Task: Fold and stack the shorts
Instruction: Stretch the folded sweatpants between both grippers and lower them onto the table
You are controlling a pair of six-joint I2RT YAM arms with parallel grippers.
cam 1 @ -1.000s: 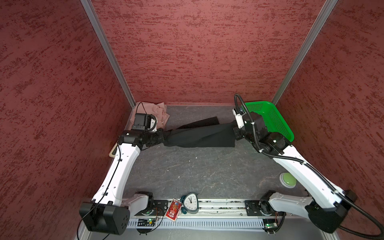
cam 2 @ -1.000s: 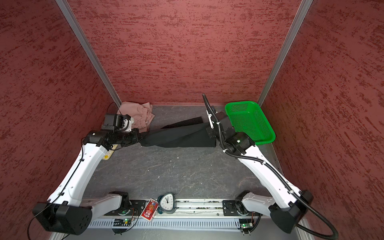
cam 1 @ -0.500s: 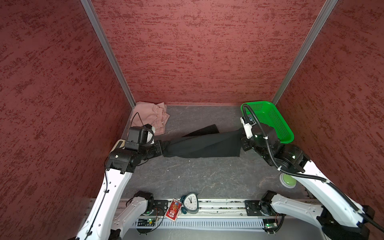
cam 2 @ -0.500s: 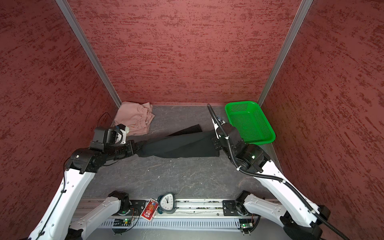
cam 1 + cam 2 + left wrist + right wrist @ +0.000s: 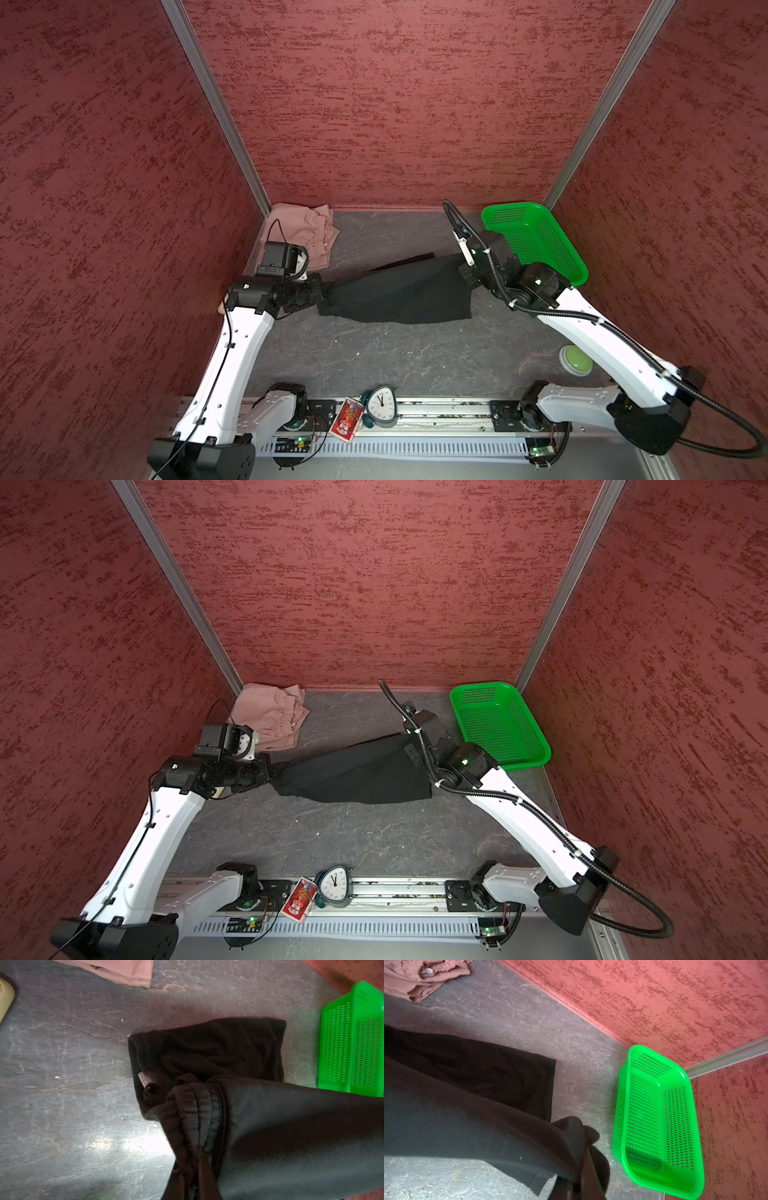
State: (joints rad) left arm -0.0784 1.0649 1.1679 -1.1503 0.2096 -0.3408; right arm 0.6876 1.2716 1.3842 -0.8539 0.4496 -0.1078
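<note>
I have both grippers pinching the black shorts [image 5: 399, 293], which hang stretched between them across the middle of the table [image 5: 395, 365]. My left gripper [image 5: 195, 1159] is pressed tight on the bunched waistband [image 5: 193, 1109]. My right gripper [image 5: 584, 1157] is clamped on the cloth at the other end, near the basket [image 5: 498, 729]. A lower layer lies on the table. The pink shorts [image 5: 309, 232] sit in the far left corner, apart.
</note>
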